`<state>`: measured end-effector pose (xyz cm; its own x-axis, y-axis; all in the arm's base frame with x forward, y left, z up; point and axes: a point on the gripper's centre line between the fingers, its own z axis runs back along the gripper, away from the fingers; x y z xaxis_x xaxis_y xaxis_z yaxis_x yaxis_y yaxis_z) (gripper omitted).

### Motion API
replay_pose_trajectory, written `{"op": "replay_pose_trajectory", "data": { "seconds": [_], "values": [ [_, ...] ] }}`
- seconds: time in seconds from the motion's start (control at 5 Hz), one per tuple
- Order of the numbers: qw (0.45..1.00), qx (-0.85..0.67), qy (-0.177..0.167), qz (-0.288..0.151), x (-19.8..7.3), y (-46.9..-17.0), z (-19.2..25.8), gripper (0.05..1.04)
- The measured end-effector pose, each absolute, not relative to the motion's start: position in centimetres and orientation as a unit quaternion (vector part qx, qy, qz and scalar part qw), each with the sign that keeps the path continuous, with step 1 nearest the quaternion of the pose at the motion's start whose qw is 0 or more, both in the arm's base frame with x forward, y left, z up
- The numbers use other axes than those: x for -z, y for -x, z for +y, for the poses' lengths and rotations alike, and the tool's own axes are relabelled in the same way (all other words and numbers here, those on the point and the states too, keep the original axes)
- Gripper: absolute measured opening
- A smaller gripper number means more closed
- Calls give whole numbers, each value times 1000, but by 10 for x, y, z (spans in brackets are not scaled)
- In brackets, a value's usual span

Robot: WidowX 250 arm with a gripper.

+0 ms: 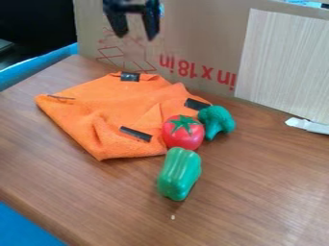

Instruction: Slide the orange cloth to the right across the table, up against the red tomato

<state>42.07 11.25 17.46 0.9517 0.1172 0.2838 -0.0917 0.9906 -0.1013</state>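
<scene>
From where I stand, the nearest item on the wooden table (257, 192) is a green pepper (180, 174), lower centre of the frame. Its long axis runs up the frame, tilted slightly right, toward a red tomato (183, 140) just beyond it. A green broccoli piece (218, 120) sits beside the tomato, right of centre. Left of these, an orange cloth (103, 113) lies rumpled, dark strips (136, 134) on its surface; whether the tomato rests on its edge or against it, I cannot tell. Behind the cloth stands a cardboard sheet (186, 29) with red print. The gripper (136, 37) is at the upper left, jaws apart and pointing down, nothing clamped. Relative to the jaws, the cloth lies directly down the frame; the vegetables lie down and to the right
</scene>
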Motion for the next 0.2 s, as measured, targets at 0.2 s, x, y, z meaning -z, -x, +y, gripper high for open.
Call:
{"op": "replay_pose_trajectory", "data": {
  "seconds": [0.2],
  "values": [
    [991,-59,70,-95,-208,-395,120,999]
  ]
}}
